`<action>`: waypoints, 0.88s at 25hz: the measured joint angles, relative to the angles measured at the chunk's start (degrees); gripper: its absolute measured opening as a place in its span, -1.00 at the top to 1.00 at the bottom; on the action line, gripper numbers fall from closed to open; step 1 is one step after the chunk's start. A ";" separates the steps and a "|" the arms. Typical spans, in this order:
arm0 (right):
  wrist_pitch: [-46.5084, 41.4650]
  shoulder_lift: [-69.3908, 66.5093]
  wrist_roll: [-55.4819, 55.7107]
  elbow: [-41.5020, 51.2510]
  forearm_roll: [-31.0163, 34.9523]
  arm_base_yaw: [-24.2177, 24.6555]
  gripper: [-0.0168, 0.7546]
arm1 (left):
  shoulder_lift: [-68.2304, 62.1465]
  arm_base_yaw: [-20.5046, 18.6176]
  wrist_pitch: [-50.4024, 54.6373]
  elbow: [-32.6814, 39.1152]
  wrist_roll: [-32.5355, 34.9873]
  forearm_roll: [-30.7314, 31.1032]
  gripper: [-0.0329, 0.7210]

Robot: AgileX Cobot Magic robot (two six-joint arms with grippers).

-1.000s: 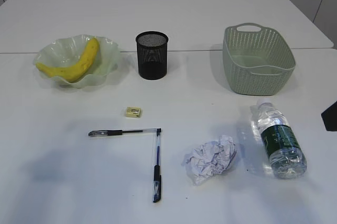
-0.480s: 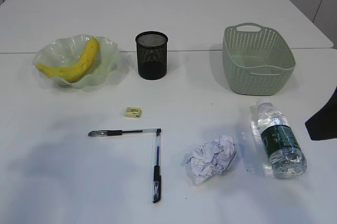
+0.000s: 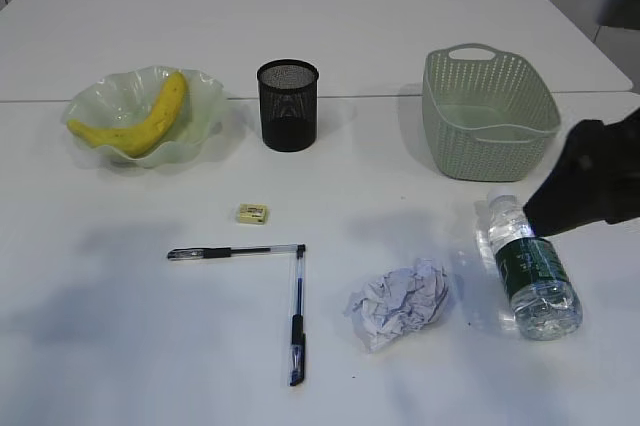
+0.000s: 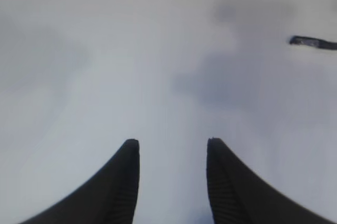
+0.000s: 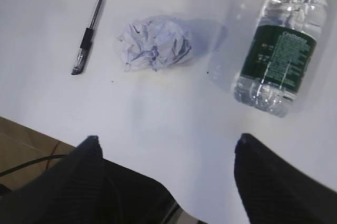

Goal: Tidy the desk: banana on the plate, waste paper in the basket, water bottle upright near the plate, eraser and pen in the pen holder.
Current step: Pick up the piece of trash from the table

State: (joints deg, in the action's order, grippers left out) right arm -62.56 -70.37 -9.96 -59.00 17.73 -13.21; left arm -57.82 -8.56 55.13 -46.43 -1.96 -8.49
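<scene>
Reaching further in from the right edge, the right arm (image 3: 590,181) overlaps the lying water bottle (image 3: 530,271), jaws wide apart and empty. Left jaws part-open over bare surface (image 4: 105,50). Banana (image 3: 135,121) lies in the plate (image 3: 205,106); basket (image 3: 490,111) empty; label unreadable.

The right arm (image 3: 592,184) has come in much farther from the table's right edge: a second ago only a small dark corner showed there, and now its dark bulk hangs over the cap end of the water bottle (image 3: 533,278), hiding part of it.
</scene>
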 joint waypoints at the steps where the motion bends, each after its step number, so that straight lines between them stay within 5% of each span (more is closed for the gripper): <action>1: 0.00 -1.24 -0.13 -0.63 -0.12 -0.97 -0.53 | -0.11 0.11 1.02 0.00 0.73 -0.97 0.12; 5: 1.40 -6.11 -0.35 -1.34 -1.62 -4.85 -0.53 | -0.09 0.11 3.94 0.00 1.96 -0.62 0.06; 11: 3.74 -13.97 -0.35 -1.43 -2.81 -7.64 -0.53 | -0.09 0.11 4.02 0.00 1.96 0.54 -0.33; 22: 11.91 -21.97 -1.60 -1.55 -4.28 -7.68 -0.59 | -0.09 0.11 3.72 0.00 1.96 -0.50 -0.38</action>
State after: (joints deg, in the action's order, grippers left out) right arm -50.65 -92.34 -11.56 -60.56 13.44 -20.89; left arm -57.90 -8.44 58.85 -46.43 0.00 -9.00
